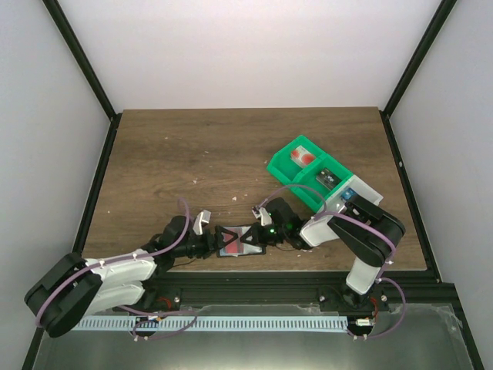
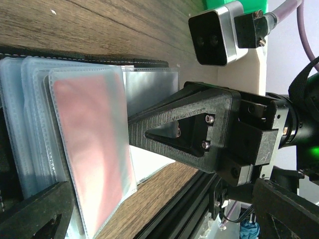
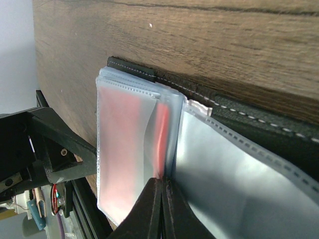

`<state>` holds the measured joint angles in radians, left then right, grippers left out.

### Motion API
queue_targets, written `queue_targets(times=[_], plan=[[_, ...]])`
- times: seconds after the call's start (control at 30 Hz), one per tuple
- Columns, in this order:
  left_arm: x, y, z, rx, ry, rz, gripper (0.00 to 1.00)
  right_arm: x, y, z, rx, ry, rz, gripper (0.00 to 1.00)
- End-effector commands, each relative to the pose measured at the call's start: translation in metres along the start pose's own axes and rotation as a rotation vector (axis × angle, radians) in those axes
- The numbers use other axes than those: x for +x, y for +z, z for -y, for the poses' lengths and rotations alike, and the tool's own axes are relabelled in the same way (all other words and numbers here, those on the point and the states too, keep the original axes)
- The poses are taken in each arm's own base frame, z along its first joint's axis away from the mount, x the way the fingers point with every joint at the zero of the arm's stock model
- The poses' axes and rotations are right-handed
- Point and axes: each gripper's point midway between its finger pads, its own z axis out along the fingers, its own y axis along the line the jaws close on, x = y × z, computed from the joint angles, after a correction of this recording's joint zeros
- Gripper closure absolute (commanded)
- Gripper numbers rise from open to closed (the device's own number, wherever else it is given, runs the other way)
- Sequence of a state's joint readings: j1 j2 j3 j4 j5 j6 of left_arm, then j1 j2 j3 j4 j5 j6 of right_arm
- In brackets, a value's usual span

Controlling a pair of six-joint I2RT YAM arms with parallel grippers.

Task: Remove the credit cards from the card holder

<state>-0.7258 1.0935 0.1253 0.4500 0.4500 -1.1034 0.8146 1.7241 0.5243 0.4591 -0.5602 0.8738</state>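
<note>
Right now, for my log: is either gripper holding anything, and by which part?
The right gripper is shut on a clear sleeve edge of the card holder, by a red card; sleeve or card, cannot tell. The left gripper, open, holds nothing.

Over the link both arms read mostly black. The left tool point(image 1: 228, 240) and the right tool point(image 3: 162, 201) have printed fingers point(image 2: 169, 132), wedge-shaped with a triangular cut-out and fine layer lines. Silver screws point(image 2: 210, 119) sit at the thick end of the right tool's finger, behind its tip. Beside that tool's blocky black body is a pale grey wrist camera point(image 2: 219, 35) with two dark lenses. A green light point(image 1: 271, 230) glows just behind the right tool. Further back, white padded covers point(image 1: 115, 270) wrap the links, and a thin lilac cable point(image 1: 183, 212) runs along each arm to black round joints.
</note>
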Motion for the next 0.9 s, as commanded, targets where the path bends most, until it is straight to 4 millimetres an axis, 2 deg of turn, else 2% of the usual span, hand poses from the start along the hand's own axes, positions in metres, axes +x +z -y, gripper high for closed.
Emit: queue_targets(times=[0.0, 0.33, 0.87], plan=[[-0.002, 0.003, 0.016, 0.049, 0.025, -0.012, 0.0, 0.04, 0.004, 0.036, 0.11, 0.077, -0.118, 0.98], [-0.005, 0.004, 0.026, 0.049, 0.049, -0.016, 0.0, 0.038, 0.005, 0.032, 0.099, 0.068, -0.121, 0.98], [-0.008, 0.006, 0.039, 0.071, 0.063, -0.024, 0.0, 0.031, -0.003, 0.019, 0.069, 0.016, -0.085, 0.84]])
